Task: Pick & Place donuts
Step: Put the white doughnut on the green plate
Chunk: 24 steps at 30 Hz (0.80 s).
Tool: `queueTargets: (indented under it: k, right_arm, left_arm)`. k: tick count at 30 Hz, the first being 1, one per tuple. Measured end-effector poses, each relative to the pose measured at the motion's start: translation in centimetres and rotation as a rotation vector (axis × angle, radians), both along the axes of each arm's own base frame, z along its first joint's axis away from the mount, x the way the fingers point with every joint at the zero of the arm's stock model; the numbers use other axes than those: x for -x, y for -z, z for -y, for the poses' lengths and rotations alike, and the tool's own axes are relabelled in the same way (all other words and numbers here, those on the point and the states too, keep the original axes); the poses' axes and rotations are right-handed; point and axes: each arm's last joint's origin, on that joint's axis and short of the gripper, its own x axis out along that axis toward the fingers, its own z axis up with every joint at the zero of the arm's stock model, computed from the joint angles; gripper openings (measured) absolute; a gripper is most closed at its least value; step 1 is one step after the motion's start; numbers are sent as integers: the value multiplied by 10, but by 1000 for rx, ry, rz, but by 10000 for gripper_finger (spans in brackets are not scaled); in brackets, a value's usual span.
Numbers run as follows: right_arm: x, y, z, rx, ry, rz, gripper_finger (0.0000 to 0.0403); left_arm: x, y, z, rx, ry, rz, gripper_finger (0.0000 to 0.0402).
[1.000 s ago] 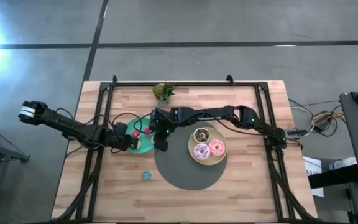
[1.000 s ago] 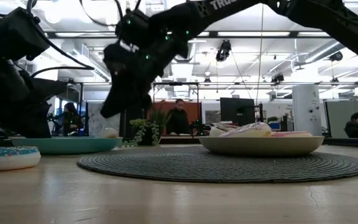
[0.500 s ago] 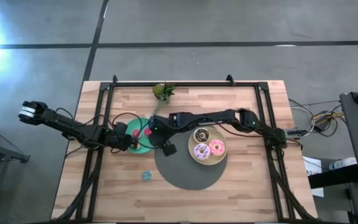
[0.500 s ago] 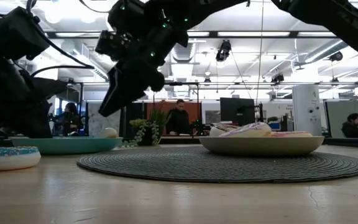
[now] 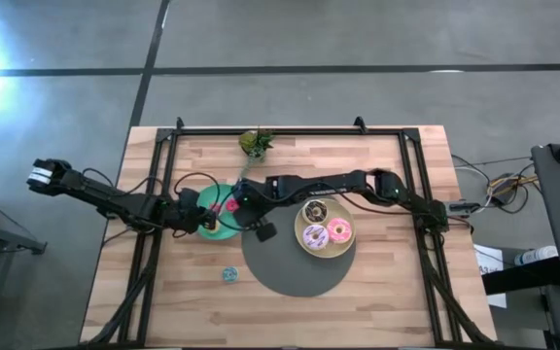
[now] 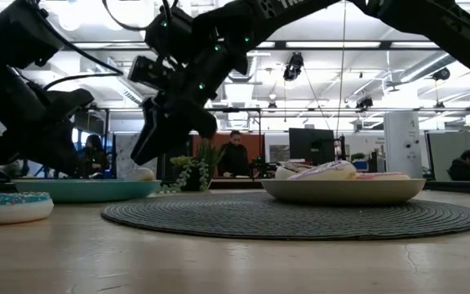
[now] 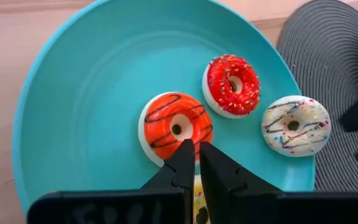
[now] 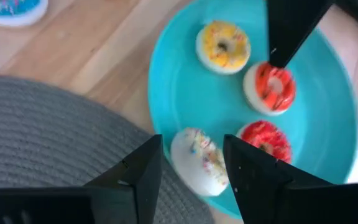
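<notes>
While three big donuts (image 5: 323, 226) already sit on the yellow plate (image 5: 300, 238), four small ones wait on the teal plate (image 7: 73, 93), one blue donut (image 5: 229, 274) on the bench, right gripper (image 8: 191, 163) part open above them, left gripper (image 7: 194, 155) closed.

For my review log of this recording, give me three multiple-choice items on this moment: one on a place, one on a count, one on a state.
1. Where does the blue donut lie?
A. on the bare wood of the table
B. on the teal plate
C. on the pale-yellow plate

2. How many donuts lie on the teal plate?
A. two
B. four
C. six

3. How do the fingers of the right tool stand?
A. shut on a donut
B. open, with nothing held
C. shut and empty

Key: 1 A, the high view shows it alone on the wood; 2 B, the right wrist view shows yellow, orange, red and white ones; 3 B, a clear gap shows between the fingers above the white donut.
</notes>
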Motion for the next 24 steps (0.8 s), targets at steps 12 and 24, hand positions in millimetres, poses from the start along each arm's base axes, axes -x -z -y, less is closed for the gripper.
queueTargets:
  k: [12, 24]
  right_arm:
    - [-1, 9, 2, 0, 5, 32, 159]
    - [-1, 24, 5, -4, 15, -7, 130]
  left_arm:
    - [-5, -12, 1, -13, 23, 30, 0]
    - [-5, -13, 1, -21, 20, 17, 0]
